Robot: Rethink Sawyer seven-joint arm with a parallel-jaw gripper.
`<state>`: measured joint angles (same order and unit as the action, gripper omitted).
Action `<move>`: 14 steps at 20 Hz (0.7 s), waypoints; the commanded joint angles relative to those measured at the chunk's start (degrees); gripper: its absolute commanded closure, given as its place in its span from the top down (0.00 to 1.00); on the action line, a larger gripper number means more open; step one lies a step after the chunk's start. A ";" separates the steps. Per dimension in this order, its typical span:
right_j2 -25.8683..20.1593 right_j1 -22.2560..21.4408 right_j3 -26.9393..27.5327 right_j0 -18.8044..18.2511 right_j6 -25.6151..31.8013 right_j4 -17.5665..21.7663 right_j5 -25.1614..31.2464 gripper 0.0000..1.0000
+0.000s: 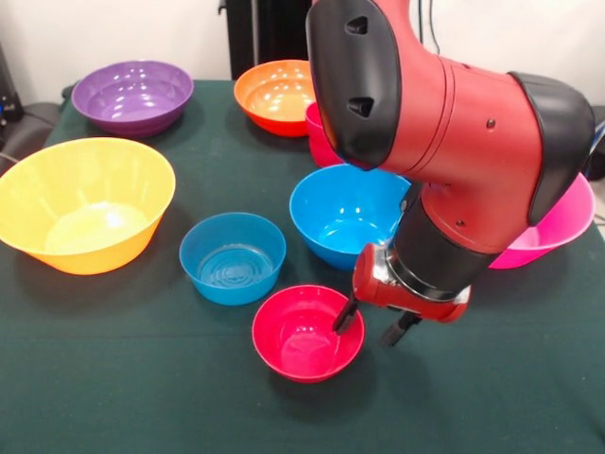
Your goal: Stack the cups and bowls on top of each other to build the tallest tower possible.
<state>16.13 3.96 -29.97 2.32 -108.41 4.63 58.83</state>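
A dark green cloth (pixel 113 397) covers the table and fills most of the frame, lightly creased toward the lower edge. Along the top runs a plain white wall (pixel 57 38). At top centre stands a black upright panel (pixel 269 33). Dark equipment (pixel 9 99) sits at the upper left edge.

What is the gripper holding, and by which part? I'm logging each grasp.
The gripper straddles the small red bowl's right rim, one finger inside, one outside. It has not closed on the rim.
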 commanded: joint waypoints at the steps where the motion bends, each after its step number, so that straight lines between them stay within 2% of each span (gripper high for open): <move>1: -2.64 -4.44 -9.03 1.35 -4.78 -0.70 4.34 1.00; 10: -1.48 -9.00 -14.62 0.56 -0.66 1.20 1.61 1.00; 14: -1.37 -10.33 -15.44 0.46 0.69 1.56 2.23 1.00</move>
<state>17.44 -3.64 -37.45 2.68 -108.41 4.43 58.83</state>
